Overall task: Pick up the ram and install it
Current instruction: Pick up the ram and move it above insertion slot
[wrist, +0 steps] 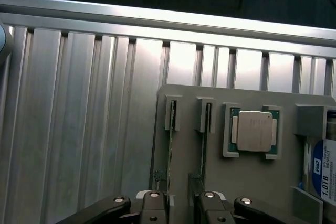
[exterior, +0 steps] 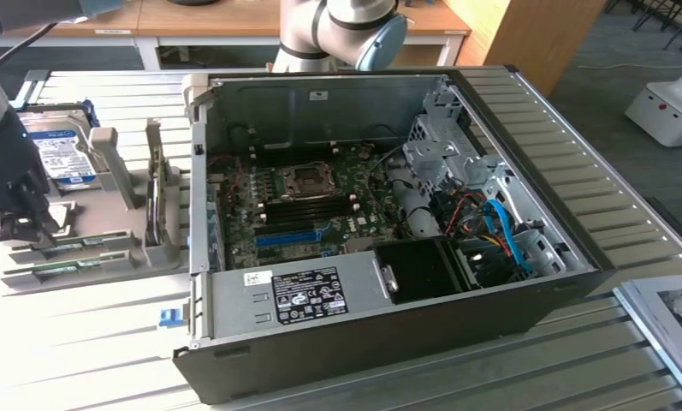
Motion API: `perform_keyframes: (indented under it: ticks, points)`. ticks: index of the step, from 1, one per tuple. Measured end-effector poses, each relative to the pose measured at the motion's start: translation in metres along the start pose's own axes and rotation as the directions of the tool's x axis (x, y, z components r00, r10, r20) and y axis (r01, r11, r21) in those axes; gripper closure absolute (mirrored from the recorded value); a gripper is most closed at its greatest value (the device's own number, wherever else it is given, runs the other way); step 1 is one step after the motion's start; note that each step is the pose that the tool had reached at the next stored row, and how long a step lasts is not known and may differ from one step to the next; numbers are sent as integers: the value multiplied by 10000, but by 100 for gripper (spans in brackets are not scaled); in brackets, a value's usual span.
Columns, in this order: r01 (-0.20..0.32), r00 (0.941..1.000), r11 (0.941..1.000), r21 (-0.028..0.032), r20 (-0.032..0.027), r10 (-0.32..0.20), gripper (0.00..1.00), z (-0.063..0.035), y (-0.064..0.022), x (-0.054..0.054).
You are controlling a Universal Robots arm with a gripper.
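Risk here is a misaligned grab: the jaws stand wide and empty just above a grey holder (wrist: 252,182) on the table (wrist: 79,103), where the ram (wrist: 205,140) sits on edge close beside a second stick (wrist: 171,145), so they could pinch both or strike the slot walls. Legible writing is "WD" and "1.0TB" on the hard drive (wrist: 328,171) at the holder's edge.

Green ram (exterior: 64,267), silver processor (wrist: 254,131), bright blue slot strip (exterior: 286,237), black computer case (exterior: 432,338), ribbed silver table (wrist: 79,103).
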State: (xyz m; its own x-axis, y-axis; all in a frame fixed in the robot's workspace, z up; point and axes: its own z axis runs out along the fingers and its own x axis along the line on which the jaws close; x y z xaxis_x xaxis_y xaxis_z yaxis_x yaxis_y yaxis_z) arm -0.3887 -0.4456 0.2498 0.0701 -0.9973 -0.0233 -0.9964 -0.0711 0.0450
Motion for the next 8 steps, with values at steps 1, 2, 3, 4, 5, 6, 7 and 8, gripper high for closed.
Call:
perform_keyframes:
  ticks: [1,2,3,4,5,6,7,8]
  points:
    - [-1,10000,10000,0,0,1,70,11,0,0]
    - [-1,10000,10000,0,0,1,70,22,-1,0]
    - [0,10000,10000,0,0,0,70,34,-2,1]
    - [0,10000,10000,0,0,0,70,47,-2,1]
    - [0,10000,10000,0,0,0,70,59,-3,1]
    - [-1,10000,10000,0,0,1,70,71,-3,1]
    - [0,10000,10000,0,0,0,70,83,-4,2]
    - [0,10000,10000,1,0,0,70,94,-4,2]
